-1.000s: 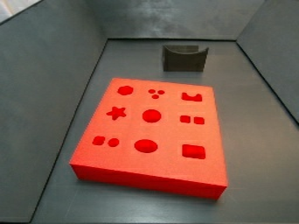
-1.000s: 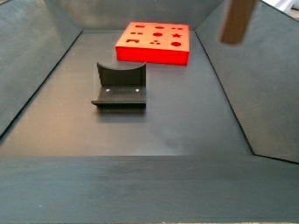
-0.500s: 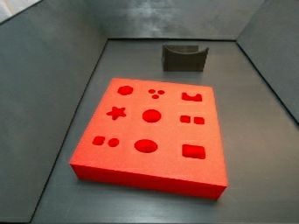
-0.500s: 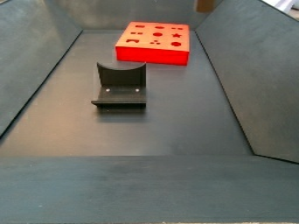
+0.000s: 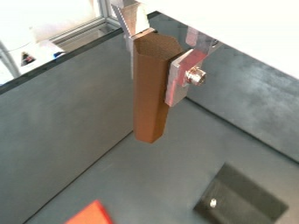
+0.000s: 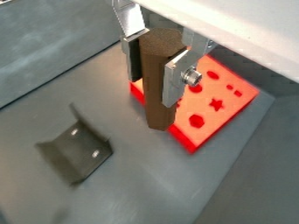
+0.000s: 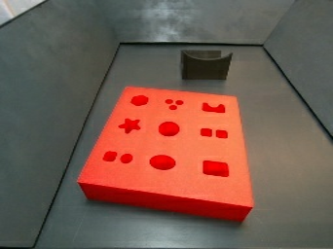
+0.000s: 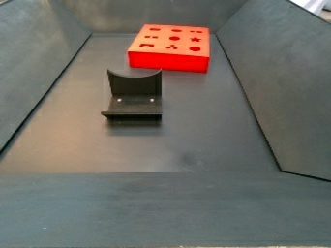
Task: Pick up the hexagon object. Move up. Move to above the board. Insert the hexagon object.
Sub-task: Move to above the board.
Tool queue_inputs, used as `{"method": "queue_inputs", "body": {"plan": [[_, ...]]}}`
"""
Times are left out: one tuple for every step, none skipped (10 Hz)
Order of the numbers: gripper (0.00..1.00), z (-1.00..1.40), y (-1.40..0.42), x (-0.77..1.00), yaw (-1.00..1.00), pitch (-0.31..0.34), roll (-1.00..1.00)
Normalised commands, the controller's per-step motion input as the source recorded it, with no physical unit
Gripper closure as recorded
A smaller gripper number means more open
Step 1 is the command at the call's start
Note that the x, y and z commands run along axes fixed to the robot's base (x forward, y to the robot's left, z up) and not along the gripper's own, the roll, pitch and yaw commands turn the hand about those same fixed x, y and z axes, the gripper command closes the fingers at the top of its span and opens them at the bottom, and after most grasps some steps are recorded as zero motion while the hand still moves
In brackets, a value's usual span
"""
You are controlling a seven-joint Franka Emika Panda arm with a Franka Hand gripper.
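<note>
**Hexagon peg held high in the gripper, board far below**

Hexagon object point(image 5: 149, 87) is a tall, slim brown peg with flat faces and sharp long edges. We judge it to be stiff and rather light, like wood or hard plastic, so it will not bend or break under the grip. The smooth faces may be a little slippery, and we think the best place to hold it is near the top on two opposite flat faces, so that most of the length stays free for the insertion.

This is how we see it now. The gripper point(image 6: 156, 59) is clenched on the upper part of the peg: in both wrist views the silver fingers point(image 5: 180, 77) press on opposite sides, with no gap that we can see. The peg hangs straight down, and its lower end touches nothing.

The gripper is not visible in either side view, so we judge that it is lifted high above the floor. In a wrist view the board point(image 6: 218, 103) lies below and behind the peg; in a side view its recesses are all empty point(image 7: 169, 141). The fixture point(image 8: 132, 95) stands on the floor, well apart from the board.

We judge that the lift is done, and that the move to above the board and the insertion are not yet done. The peg's faces must match the hexagon recess, so a small turn in the grip could block the insertion.
</note>
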Motion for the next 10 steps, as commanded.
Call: {"method": "queue_inputs", "body": {"plan": [[1.0, 0.11, -1.0, 0.14, 0.0, 0.071, -0.01], [1.0, 0.11, -1.0, 0.15, 0.01, 0.085, -0.02], [1.0, 0.11, -1.0, 0.16, 0.01, 0.111, 0.0], [1.0, 0.12, -1.0, 0.18, 0.01, 0.126, 0.0], [1.0, 0.12, -1.0, 0.19, 0.01, 0.132, 0.01], [1.0, 0.12, -1.0, 0.21, 0.01, 0.133, 0.0], [1.0, 0.13, -0.99, 0.23, 0.01, 0.128, 0.01], [1.0, 0.1, -0.72, 0.19, 0.01, 0.127, 0.02], [1.0, 0.05, -0.36, 0.14, 0.01, 0.118, 0.03], [1.0, 0.04, -0.26, 0.11, 0.01, 0.107, 0.03]]}}
